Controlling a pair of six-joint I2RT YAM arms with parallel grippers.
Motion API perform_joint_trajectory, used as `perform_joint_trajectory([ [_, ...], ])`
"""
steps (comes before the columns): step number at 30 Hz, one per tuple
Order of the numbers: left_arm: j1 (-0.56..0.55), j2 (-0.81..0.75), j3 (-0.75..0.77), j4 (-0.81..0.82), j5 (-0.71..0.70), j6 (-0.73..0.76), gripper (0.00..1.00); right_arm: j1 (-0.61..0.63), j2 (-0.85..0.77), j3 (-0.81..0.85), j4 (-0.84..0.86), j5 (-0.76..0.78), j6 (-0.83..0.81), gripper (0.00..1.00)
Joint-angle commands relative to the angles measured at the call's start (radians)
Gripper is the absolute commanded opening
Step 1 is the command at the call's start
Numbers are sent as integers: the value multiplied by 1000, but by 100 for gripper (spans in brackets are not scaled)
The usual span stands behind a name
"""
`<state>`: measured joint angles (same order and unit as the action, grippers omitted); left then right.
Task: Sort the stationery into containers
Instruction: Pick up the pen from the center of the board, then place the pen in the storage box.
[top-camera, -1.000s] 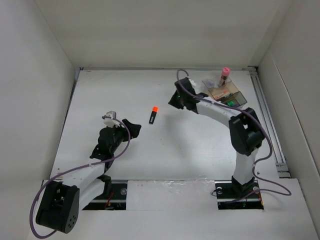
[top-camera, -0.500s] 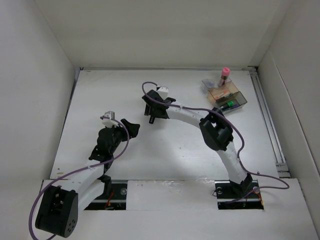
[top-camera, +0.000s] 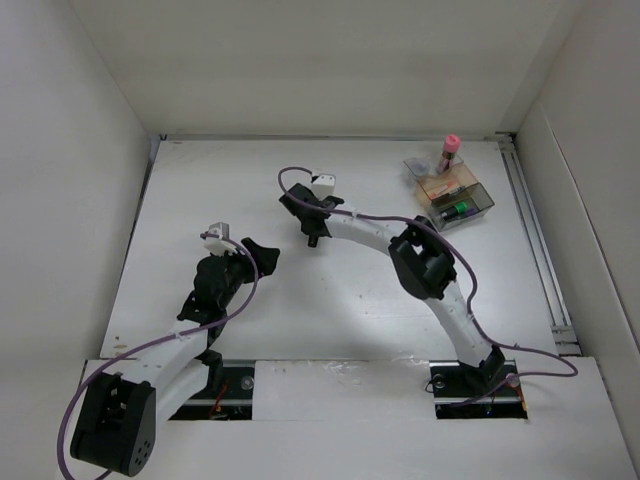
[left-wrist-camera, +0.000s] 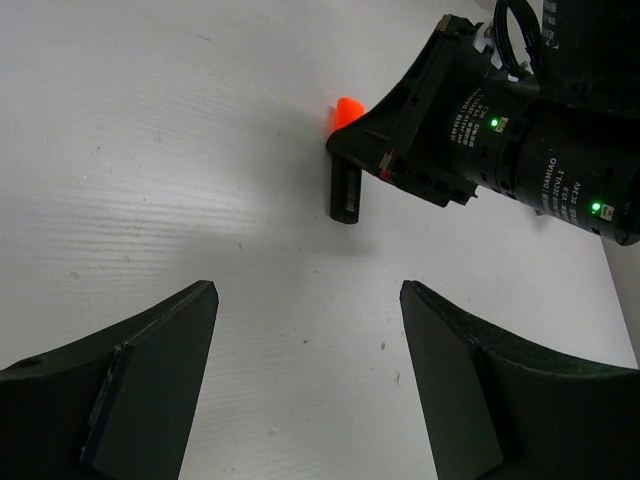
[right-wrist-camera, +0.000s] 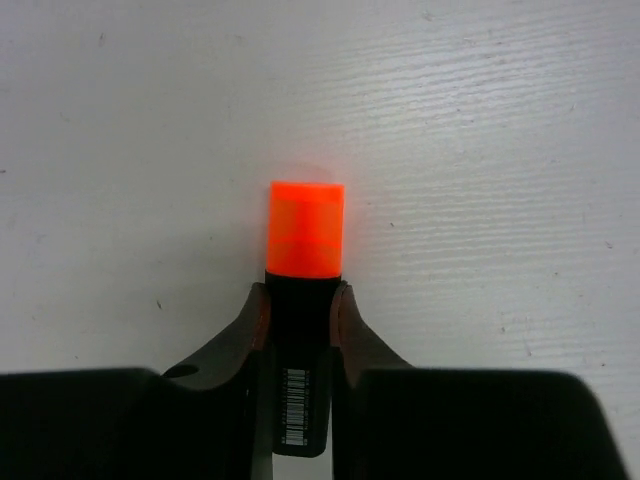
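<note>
A stubby black highlighter with an orange cap (right-wrist-camera: 305, 300) lies on the white table, and my right gripper (right-wrist-camera: 300, 305) is shut on its black body, fingers (right-wrist-camera: 255, 330) on both sides. In the top view the right gripper (top-camera: 311, 224) covers it at mid-table. In the left wrist view the highlighter (left-wrist-camera: 346, 170) pokes out from under the right gripper. My left gripper (left-wrist-camera: 305, 300) is open and empty, near the table (top-camera: 250, 253), left of the highlighter. The clear brownish box (top-camera: 452, 195) stands at the far right with a green-capped highlighter (top-camera: 458, 209) inside and a pink pen (top-camera: 448, 152) upright.
White walls enclose the table on the left, back and right. A metal rail (top-camera: 535, 240) runs along the right edge. The right arm (top-camera: 420, 260) stretches across the middle of the table.
My right arm swung from the box at the far right leftward to the orange-capped highlighter and closed on it. The left arm stayed put.
</note>
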<state>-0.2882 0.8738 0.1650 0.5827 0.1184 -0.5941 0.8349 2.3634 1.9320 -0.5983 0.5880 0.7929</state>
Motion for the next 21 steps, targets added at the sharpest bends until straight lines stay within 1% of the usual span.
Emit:
perform_joint_trajectory([
  [1, -3, -7, 19, 29, -8, -12, 71, 0, -24, -44, -26, 18, 11, 3],
  [2, -3, -7, 19, 29, -8, -12, 71, 0, -61, -79, -15, 18, 25, 0],
  [4, -3, -7, 19, 29, -8, -12, 71, -22, -111, -128, 9, -19, 34, 0],
  [5, -3, -7, 19, 29, -8, -12, 71, -48, -143, -186, 44, -40, 43, 0],
  [6, -3, -7, 19, 29, 1, -12, 71, -66, -223, -223, 67, -65, 52, 0],
  [7, -3, -7, 19, 29, 1, -12, 71, -89, -268, -261, 93, -98, 52, 0],
  [8, -3, -7, 19, 29, 1, -12, 71, -155, -317, -302, 150, -182, 63, 0],
  [9, -3, -7, 19, 29, 1, -12, 71, -196, -417, -389, 182, -226, 75, 0],
  [11, -3, 7, 19, 39, 10, -12, 71, -287, -511, -473, 236, -328, 95, 0],
  [12, -3, 22, 19, 39, 10, -12, 71, -383, -556, -545, 271, -346, 106, 0],
  [13, -3, 34, 19, 39, 20, -12, 71, -428, -634, -580, 285, -346, 124, 0],
  [14, -3, 34, 19, 39, 20, -12, 71, -472, -671, -612, 296, -346, 135, 0],
  [15, -3, 34, 19, 39, 20, -12, 71, -553, -705, -643, 310, -311, 147, 0],
  [16, -3, 43, 19, 49, 20, -12, 71, -592, -761, -700, 322, -310, 157, 0],
  [17, -3, 44, 19, 49, 20, -12, 71, -632, -783, -726, 334, -310, 157, 0],
  [18, -3, 44, 19, 49, 30, -12, 71, -673, -800, -748, 366, -345, 157, 0],
  [19, -3, 44, 19, 49, 30, -12, 71, -745, -811, -783, 377, -367, 166, 0],
  [21, -3, 44, 19, 60, 30, -12, 71, -808, -811, -792, 387, -407, 177, 0],
])
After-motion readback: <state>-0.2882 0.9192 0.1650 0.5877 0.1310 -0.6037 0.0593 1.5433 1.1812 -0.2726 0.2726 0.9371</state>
